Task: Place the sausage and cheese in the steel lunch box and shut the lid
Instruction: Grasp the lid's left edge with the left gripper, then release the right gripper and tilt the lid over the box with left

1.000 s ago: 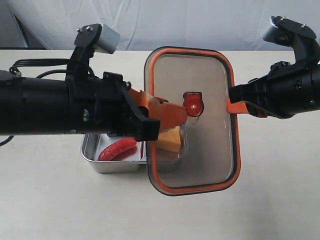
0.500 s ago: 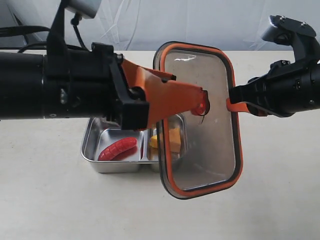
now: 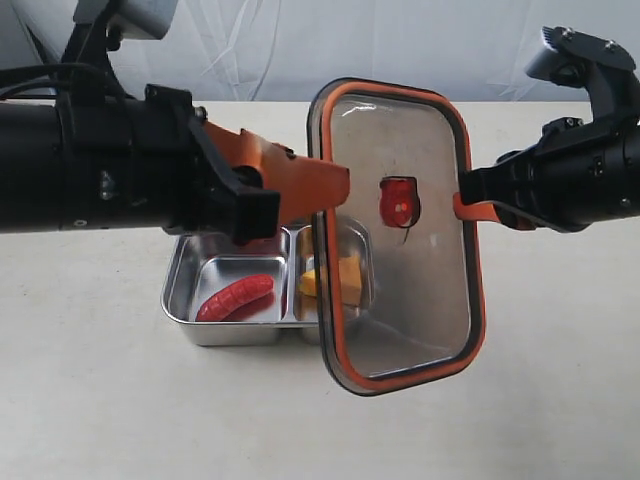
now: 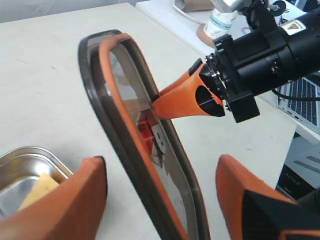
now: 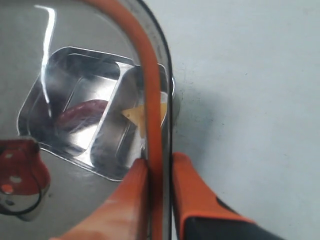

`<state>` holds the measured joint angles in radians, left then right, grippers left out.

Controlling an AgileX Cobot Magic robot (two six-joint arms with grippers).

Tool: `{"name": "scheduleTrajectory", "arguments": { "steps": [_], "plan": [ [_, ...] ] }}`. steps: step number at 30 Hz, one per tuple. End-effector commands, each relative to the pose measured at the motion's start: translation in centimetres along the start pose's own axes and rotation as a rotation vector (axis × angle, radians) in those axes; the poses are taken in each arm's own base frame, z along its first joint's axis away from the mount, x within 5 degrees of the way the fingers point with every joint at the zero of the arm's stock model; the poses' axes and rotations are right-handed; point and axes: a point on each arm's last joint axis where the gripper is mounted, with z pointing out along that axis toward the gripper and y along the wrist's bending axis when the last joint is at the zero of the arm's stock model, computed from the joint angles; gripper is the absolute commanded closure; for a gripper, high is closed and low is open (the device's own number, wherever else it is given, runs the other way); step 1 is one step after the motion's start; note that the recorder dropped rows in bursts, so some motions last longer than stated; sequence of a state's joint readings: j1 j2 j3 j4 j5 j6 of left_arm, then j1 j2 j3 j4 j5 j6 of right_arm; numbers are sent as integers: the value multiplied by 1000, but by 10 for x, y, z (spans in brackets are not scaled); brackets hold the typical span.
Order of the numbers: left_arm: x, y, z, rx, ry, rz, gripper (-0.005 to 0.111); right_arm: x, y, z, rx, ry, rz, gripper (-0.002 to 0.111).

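The steel lunch box [image 3: 176,292] sits on the table with the red sausage [image 3: 235,297] in its left compartment and the yellow cheese [image 3: 337,279] in its right one. The dark lid [image 3: 420,290] with its orange seal hangs tilted above the box's right end, its red valve tab [image 3: 398,202] facing the camera. My right gripper [image 3: 463,211] is shut on the lid's right rim, as the right wrist view shows [image 5: 159,169]. My left gripper [image 3: 322,182] is open above the box. In the left wrist view the lid's edge [image 4: 131,150] runs between its fingers [image 4: 82,200] untouched.
A white cloth backdrop hangs behind the table's far edge. In the left wrist view a side table with a laptop [image 4: 305,97] and a bottle [image 4: 220,22] stands beyond the table's edge. Black cables [image 3: 30,75] trail off the left arm.
The left gripper has let go of the lid and opened a little more, then risen and drawn back to the left. The lid has tilted up in the right gripper's hold.
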<state>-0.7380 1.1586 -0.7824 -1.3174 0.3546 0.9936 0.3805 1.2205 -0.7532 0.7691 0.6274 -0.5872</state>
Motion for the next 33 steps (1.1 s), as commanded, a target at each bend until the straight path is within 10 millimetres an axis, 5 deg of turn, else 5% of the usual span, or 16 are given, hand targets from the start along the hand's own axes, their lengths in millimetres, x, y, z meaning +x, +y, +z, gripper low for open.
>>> {"name": "scheduleTrajectory", "arguments": {
  "steps": [1,15,22,25,33],
  "plan": [
    [-3,0,-2,-12,-22,-26,46,-2,4,-7,-12,-34,1,109],
    [7,10,19,-29,44,-90,48,-2,14,-8,-116,-39,-31,109],
    [7,16,23,-74,25,-108,104,-2,14,-8,-118,-38,-43,109],
    [7,18,23,-89,29,-60,106,-2,14,-8,-116,-39,-72,109],
    [-5,26,11,-236,-67,95,107,-4,11,-8,-79,-55,-98,65]
  ]
}}
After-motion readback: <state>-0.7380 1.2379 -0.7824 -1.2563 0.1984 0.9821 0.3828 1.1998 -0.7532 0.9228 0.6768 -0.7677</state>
